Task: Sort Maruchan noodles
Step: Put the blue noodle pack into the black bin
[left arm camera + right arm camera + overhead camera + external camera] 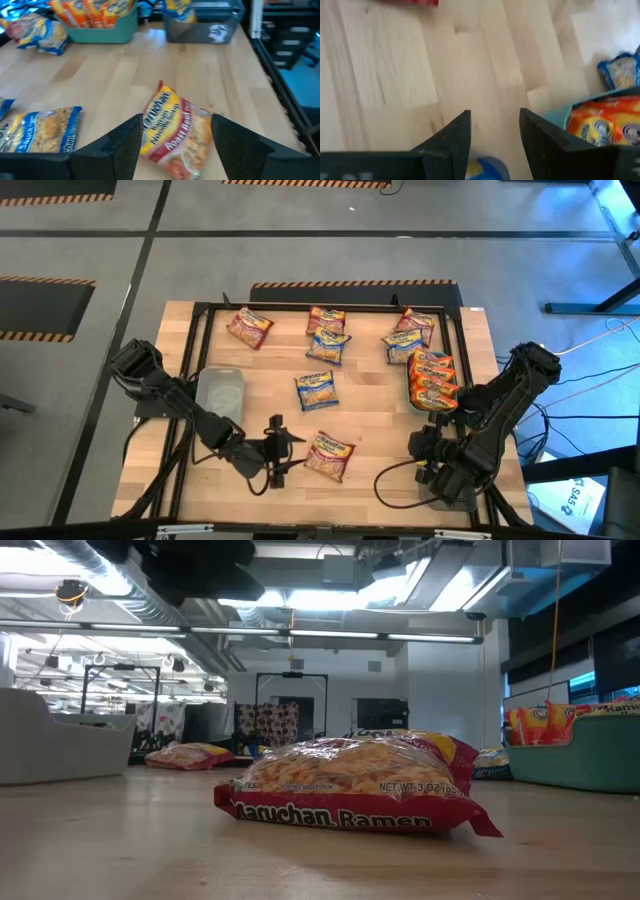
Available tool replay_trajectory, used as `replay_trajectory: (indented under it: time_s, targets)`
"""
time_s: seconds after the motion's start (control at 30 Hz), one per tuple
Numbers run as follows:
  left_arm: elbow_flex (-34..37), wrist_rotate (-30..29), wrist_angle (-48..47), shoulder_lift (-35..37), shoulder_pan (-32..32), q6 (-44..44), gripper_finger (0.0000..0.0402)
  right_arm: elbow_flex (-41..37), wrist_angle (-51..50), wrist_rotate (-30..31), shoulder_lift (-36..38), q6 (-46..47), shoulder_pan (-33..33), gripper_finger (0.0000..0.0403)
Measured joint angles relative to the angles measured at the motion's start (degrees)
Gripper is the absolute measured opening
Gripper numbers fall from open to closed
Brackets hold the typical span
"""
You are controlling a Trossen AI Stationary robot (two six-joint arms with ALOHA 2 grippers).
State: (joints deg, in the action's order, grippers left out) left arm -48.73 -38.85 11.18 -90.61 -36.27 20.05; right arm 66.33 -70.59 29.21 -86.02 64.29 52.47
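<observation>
The left hand (283,450), fingers apart, faces a maroon-and-yellow packet (329,455) on the counter (380,395); the right hand (492,135) hangs open. Beyond, orange packets fill the teal tray (412,385), while 6 more lie loose, unsorted.

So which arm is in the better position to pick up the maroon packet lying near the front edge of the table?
The left. Its left gripper is open right beside the maroon packet, which lies between its fingers in the wrist view. The right gripper hangs farther away, near the teal tray.
</observation>
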Motion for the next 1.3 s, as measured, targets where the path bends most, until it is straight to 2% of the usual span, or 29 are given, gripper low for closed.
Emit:
replay_trajectory:
  time_s: [0.23, 0.4, 0.57, 0.7, 0.8, 0.87, 0.97, 1.1, 1.3]
  targets:
    - [-0.07, -0.06, -3.91, -0.04, 5.94, 2.07, 0.0240, -2.38, 8.53, 8.72, -0.13, -2.95, 0.00, 0.0150]
    - [-0.07, 0.20, -9.98, -0.07, 11.53, 6.80, 0.0239, -7.27, 19.22, 21.02, -0.13, -5.87, -0.01, 0.0150]
    - [-0.07, 5.25, -14.55, -0.07, 19.40, 11.11, 0.0239, -14.46, 33.83, 28.50, -0.13, -7.76, -2.93, 0.0150]
    - [-0.07, 9.19, -18.44, -0.07, 26.44, 11.58, 0.0238, -19.56, 48.10, 28.55, -0.82, -13.10, -7.04, 0.0150]
    - [-0.07, 10.00, -20.16, -0.07, 31.76, 9.51, 0.0238, -22.37, 58.27, 24.88, -1.92, -20.18, -9.94, 0.0150]
    - [-0.07, 13.11, -20.13, -0.07, 35.59, 8.37, 0.0238, -23.47, 63.30, 22.12, -2.87, -23.79, -11.73, 0.0150]
    - [-0.07, 19.71, -19.95, -0.35, 40.94, 7.35, 0.0238, -23.56, 67.33, 18.90, -4.51, -27.59, -13.91, 0.0150]
    - [0.05, 25.35, -20.79, -1.05, 46.23, 5.88, 0.0238, -23.56, 71.07, 16.98, -5.91, -31.52, -15.82, 0.0150]
    - [-0.04, 36.71, -20.12, -4.07, 49.80, 3.37, 0.0238, -23.56, 72.82, 16.74, -5.99, -31.71, -16.64, 0.0150]
